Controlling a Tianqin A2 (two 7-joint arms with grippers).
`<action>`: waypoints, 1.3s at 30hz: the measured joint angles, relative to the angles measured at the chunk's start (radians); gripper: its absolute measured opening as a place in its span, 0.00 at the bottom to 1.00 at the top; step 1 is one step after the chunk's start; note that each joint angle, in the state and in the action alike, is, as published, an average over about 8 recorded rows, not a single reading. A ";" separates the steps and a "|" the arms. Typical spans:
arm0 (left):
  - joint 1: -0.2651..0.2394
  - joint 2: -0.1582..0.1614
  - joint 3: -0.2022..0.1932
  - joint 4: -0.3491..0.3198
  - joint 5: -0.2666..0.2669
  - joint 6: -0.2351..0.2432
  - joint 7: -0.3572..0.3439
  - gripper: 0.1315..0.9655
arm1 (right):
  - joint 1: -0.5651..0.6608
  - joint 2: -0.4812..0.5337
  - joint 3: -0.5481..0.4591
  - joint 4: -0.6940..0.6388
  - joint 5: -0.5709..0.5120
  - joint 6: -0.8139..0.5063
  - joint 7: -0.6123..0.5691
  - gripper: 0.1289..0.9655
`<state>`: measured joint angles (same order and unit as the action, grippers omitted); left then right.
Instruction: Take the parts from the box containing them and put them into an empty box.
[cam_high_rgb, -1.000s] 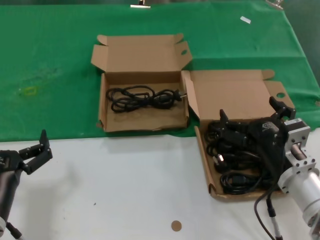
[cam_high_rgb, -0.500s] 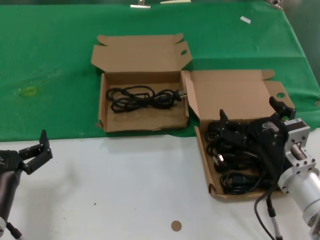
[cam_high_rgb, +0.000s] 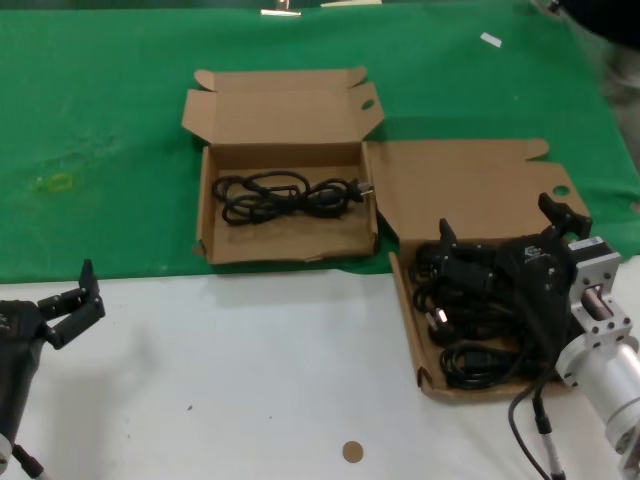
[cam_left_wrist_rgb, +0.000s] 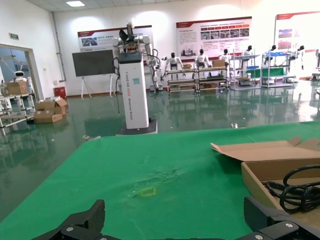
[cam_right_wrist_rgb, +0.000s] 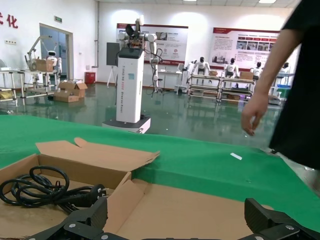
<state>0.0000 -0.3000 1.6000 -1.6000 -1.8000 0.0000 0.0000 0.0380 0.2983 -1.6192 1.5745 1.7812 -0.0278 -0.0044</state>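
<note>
Head view showed one cable bundle (cam_high_rgb: 288, 196) in upper-centre box (cam_high_rgb: 285, 245), rest (several) w/ spread right gripper (cam_high_rgb: 505, 240) over lower-right box (cam_high_rgb: 412, 320); left gripper (cam_high_rgb: 72, 300) spread, lower left.

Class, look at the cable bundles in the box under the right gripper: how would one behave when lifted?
Probably floppy: each cable bundle is thin looped cord. Loops overlap, so neighbours may snag and lift too. The right gripper, open above them, could catch just one strand, leaving the rest dangling.

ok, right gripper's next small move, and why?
Probably lower and close on a cable bundle: the right gripper hangs open over the full box, holding nothing. The left box holds one cable; the left gripper waits aside.
</note>
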 joint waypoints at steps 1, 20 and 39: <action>0.000 0.000 0.000 0.000 0.000 0.000 0.000 1.00 | 0.000 0.000 0.000 0.000 0.000 0.000 0.000 1.00; 0.000 0.000 0.000 0.000 0.000 0.000 0.000 1.00 | 0.000 0.000 0.000 0.000 0.000 0.000 0.000 1.00; 0.000 0.000 0.000 0.000 0.000 0.000 0.000 1.00 | 0.000 0.000 0.000 0.000 0.000 0.000 0.000 1.00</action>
<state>0.0000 -0.3000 1.6000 -1.6000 -1.8000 0.0000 0.0000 0.0380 0.2983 -1.6192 1.5745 1.7812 -0.0278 -0.0044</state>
